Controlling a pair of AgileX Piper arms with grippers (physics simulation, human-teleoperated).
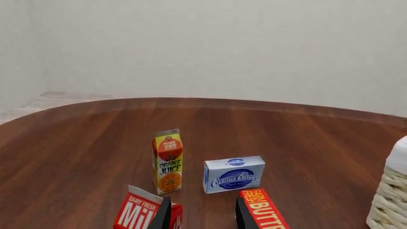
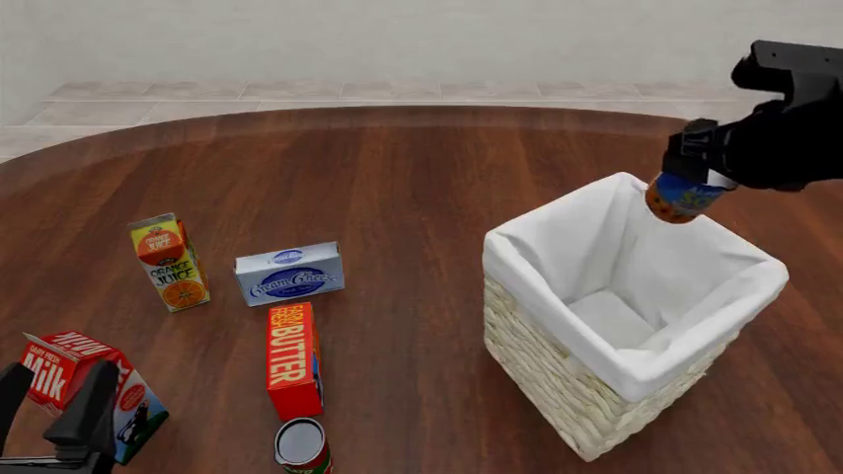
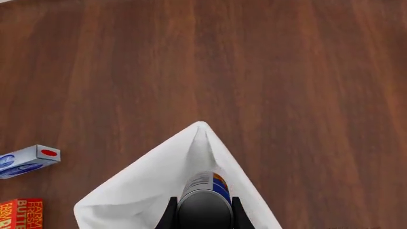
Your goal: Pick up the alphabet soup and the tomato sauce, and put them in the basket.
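The alphabet soup point(image 2: 682, 197), a can with a dark blue and orange label, hangs tilted over the far right corner of the basket point(image 2: 633, 370). My right gripper point(image 2: 694, 170) is shut on it. In the right wrist view the alphabet soup point(image 3: 205, 200) sits between the fingers point(image 3: 169, 213), above the basket's white lining point(image 3: 152, 186). The tomato sauce point(image 2: 302, 444) stands upright at the table's near edge, just in front of the butter box. My left gripper point(image 2: 55, 397) is open and empty at the near left, by the milk carton. Its fingers point(image 1: 163, 215) frame bare table.
An orange juice carton point(image 2: 170, 263), a cream cheese box point(image 2: 290, 273), a red butter box point(image 2: 292, 357) and a milk carton point(image 2: 82, 373) stand on the left half of the wooden table. The basket point(image 1: 389, 202) shows at the edge of the left wrist view.
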